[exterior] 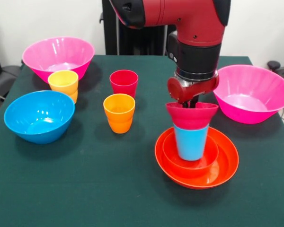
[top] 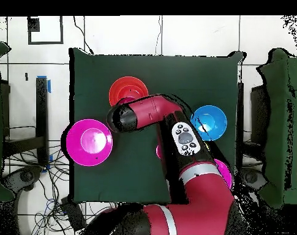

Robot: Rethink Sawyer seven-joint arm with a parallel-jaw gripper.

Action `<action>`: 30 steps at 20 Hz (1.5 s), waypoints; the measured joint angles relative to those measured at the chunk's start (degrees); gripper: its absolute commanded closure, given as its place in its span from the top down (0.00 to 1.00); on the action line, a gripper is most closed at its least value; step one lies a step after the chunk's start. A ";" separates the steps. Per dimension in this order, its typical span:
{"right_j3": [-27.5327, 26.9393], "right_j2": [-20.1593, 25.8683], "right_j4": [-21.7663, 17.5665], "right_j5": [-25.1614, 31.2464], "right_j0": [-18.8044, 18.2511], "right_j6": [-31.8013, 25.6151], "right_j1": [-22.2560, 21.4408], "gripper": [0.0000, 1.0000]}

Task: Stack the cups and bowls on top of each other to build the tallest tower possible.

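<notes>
A wide shallow orange bowl [exterior: 227, 163] sits at the front right with a small orange bowl [exterior: 173, 153] nested in it. A blue cup [exterior: 191, 142] stands upright in the small bowl. A crimson cup [exterior: 191, 116] sits inside the blue cup. My gripper [exterior: 193, 101] comes straight down into the crimson cup; its tips are hidden inside. An orange cup [exterior: 119, 112], a red cup [exterior: 124, 82] and a yellow cup [exterior: 63, 82] stand apart to the left. In the overhead view the arm hides part of the stack, and the wide orange bowl [top: 123, 85], the small orange bowl's rim and a bit of the crimson cup show.
A large pink bowl [exterior: 58, 56] stands at the far left and another [exterior: 253, 92] at the right, close to the stack. A medium blue bowl [exterior: 39, 116] is at the left. Overhead shows a pink bowl [top: 88, 142] and the blue bowl [top: 209, 121] on the green table [top: 144, 171].
</notes>
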 measured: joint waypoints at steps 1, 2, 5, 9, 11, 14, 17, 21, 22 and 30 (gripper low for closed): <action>-0.19 -0.18 0.00 0.00 0.12 0.00 0.18 0.00; -0.41 -0.35 0.01 0.01 0.27 0.00 0.31 0.00; -0.87 -0.89 0.01 0.00 0.83 0.00 0.33 0.00; -1.09 -1.29 0.02 0.00 1.25 0.00 0.24 0.00; -1.13 -1.35 0.02 0.00 1.30 0.00 0.17 0.00; -1.41 -1.37 0.07 0.00 1.29 0.00 -0.10 0.00; -1.95 -1.37 0.19 0.04 1.29 0.00 -0.42 0.00; -2.66 -1.37 0.68 0.38 1.29 0.00 -0.83 0.00; -2.89 -1.37 0.93 0.57 1.29 0.00 -1.01 0.00; -5.12 -1.37 2.41 3.58 1.29 0.00 -2.39 0.00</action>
